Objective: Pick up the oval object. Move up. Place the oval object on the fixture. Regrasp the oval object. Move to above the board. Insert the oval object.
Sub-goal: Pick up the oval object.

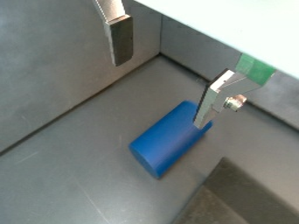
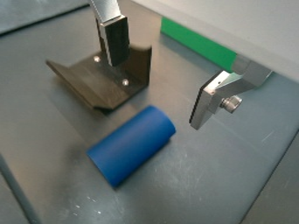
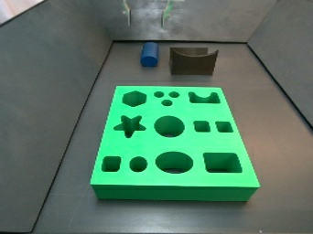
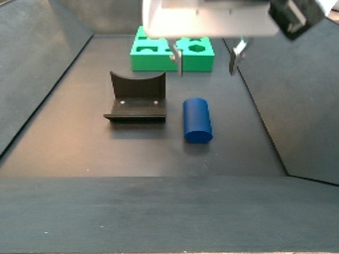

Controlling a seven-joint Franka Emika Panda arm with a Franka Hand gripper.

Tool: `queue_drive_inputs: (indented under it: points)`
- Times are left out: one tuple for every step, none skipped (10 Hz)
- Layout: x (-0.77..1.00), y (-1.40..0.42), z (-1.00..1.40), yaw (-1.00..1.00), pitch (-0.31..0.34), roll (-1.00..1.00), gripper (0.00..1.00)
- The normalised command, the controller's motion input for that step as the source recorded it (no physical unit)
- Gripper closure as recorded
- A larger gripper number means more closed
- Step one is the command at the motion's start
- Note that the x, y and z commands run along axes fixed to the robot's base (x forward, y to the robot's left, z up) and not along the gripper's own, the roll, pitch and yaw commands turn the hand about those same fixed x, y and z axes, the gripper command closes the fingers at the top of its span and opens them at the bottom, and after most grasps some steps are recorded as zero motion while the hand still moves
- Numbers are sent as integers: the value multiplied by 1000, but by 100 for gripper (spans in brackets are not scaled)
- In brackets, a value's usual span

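The pincer hangs wide open, empty, above the oval object.

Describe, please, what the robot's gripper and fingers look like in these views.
The gripper, hanging above the floor, has two flat silver plate fingers with dark rectangular pads. One finger carries a silver bracket with a small bolt. In a side view its body is a white housing.
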Motion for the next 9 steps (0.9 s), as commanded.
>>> queue_drive_inputs:
  points:
    - [-111,0,-1000,0,0,0,0]
    - [-69,0,-1000,11,0,0,0]
    - [-83,0,-1000,3,-1,-19,0]
    - [-40,0,-1000,0,-26,0,0]
    - [-49,0,-1000,0,-4,-4,0]
    - [0,0,-1000,0,-16,-14,0]
    - [-31,0,-1000,0,-37,-7,0]
    - [-31,0,-1000,0,-43,0,0]
    - [-89,0,-1000,0,-56,0,0]
